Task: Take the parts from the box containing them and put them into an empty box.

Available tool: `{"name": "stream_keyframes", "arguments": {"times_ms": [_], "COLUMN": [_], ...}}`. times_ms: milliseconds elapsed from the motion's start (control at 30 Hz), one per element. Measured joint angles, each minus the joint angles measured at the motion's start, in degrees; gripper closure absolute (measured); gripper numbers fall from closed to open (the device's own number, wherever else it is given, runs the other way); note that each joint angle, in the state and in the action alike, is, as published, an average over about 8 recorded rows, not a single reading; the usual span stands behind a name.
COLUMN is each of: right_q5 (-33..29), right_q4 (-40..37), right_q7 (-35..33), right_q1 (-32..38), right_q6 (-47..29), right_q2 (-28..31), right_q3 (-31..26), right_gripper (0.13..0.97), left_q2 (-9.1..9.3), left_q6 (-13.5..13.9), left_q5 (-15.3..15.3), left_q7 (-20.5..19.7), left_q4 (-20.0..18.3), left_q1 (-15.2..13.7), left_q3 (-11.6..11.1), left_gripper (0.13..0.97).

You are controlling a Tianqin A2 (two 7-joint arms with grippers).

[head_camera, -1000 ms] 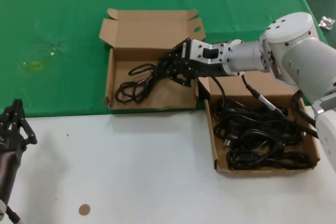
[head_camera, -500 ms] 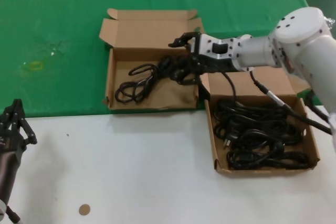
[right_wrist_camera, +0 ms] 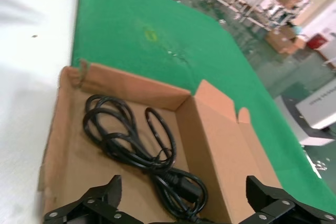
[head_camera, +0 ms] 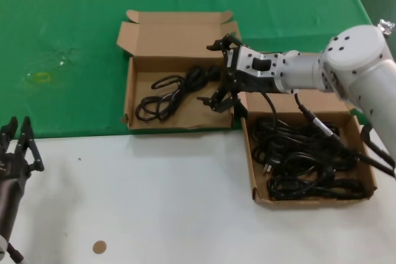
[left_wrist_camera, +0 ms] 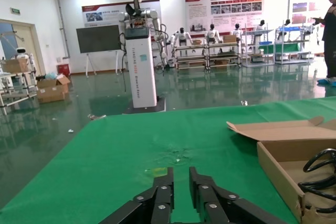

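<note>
My right gripper (head_camera: 221,72) hangs spread wide and empty over the near-right corner of the smaller box (head_camera: 132,88). One black cord (head_camera: 170,88) lies just left of it on that box's floor. The cord-filled box (head_camera: 369,171) sits below-right of it. My left gripper (head_camera: 17,148) waits nearly closed, well off to the left.

The worktop (head_camera: 154,202) is white near the robot and has a green cloth (head_camera: 74,29) farther away. Beyond the left claw (left_wrist_camera: 180,192), a bright hall has a shiny floor (left_wrist_camera: 63,129), white pillar (left_wrist_camera: 140,66), wall posters (left_wrist_camera: 223,6) and shelves (left_wrist_camera: 210,51).
</note>
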Motion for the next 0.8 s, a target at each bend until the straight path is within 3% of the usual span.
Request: {"name": "stream_keyframes", "arguments": {"times_ms": [67, 200, 300, 600, 800], "right_q5": [0.49, 1.59, 2.45, 5.04, 6.78], "right_q4": [1.58, 5.09, 7.87, 16.19, 21.78], "right_q7": [0.67, 2.16, 3.35, 6.88, 9.26], "right_q1": [-1.55, -4.99, -7.71, -15.87, -21.35], "right_q6": [1.04, 3.35, 5.18, 10.64, 14.32], "right_q2": [0.13, 0.42, 0.64, 1.32, 1.78], "right_q3": [0.54, 1.73, 2.67, 5.49, 7.38], "right_gripper": [0.296, 0.296, 0.251, 0.159, 0.129], "left_q2": [0.0, 0.0, 0.0, 0.0, 0.0], "left_q6": [0.0, 0.0, 0.0, 0.0, 0.0], "left_q5": [0.0, 0.0, -0.01, 0.0, 0.0], "left_q7": [0.0, 0.0, 0.0, 0.0, 0.0], "left_q4": [0.0, 0.0, 0.0, 0.0, 0.0], "left_q1": [0.0, 0.0, 0.0, 0.0, 0.0], "left_q3": [0.0, 0.0, 0.0, 0.0, 0.0], "left_gripper": [0.893, 0.866, 0.866, 0.723, 0.563]}}
